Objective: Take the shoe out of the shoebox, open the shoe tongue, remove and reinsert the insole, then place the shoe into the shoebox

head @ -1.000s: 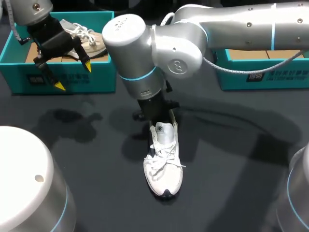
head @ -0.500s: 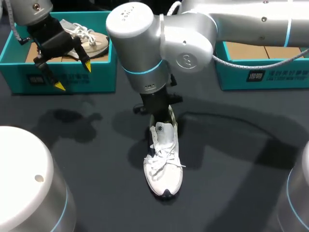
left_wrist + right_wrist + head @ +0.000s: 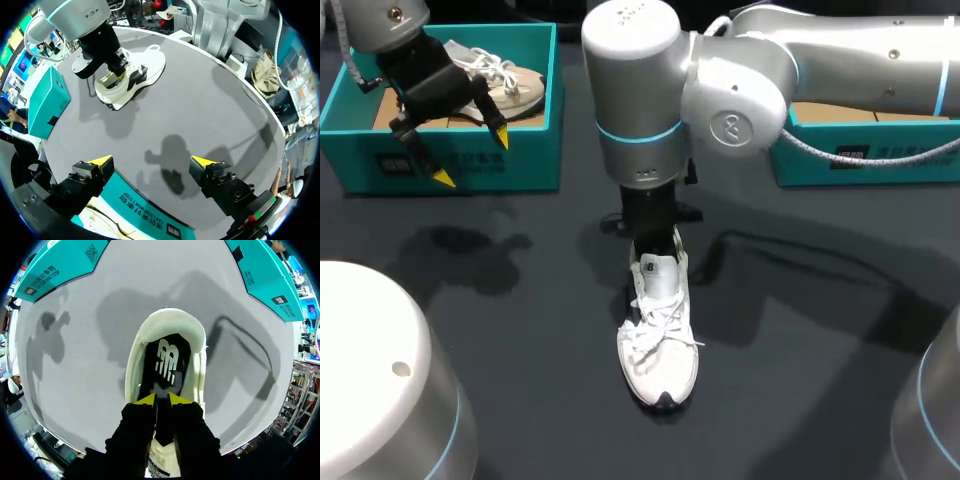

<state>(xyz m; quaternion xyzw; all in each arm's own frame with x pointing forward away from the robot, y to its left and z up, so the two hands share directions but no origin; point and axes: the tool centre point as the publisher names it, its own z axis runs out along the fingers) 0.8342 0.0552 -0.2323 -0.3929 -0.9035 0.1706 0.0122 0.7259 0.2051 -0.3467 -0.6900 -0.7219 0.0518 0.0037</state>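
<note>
A white sneaker [image 3: 660, 345] stands upright on the dark table, toe toward me, its tongue [image 3: 658, 278] raised. My right gripper [image 3: 655, 243] points down into the shoe's opening just behind the tongue. In the right wrist view its tips [image 3: 162, 400] stand a narrow slit apart over the black insole [image 3: 165, 362], which lies flat inside the shoe [image 3: 165, 320]; nothing shows clamped between them. My left gripper [image 3: 472, 158] hangs wide open and empty over the front wall of the left teal shoebox [image 3: 530, 160]. From there the sneaker [image 3: 132, 75] lies well ahead of its tips [image 3: 152, 161].
The left shoebox holds a beige shoe [image 3: 510, 85]. A second teal shoebox [image 3: 860, 155] with a cardboard floor stands at the back right, behind my right arm. Bare table surrounds the sneaker on all sides.
My right arm's large wrist joint has swung to the right and straightened above the shoe, while its gripper stayed in the shoe's opening. The sneaker and my left arm have not moved.
</note>
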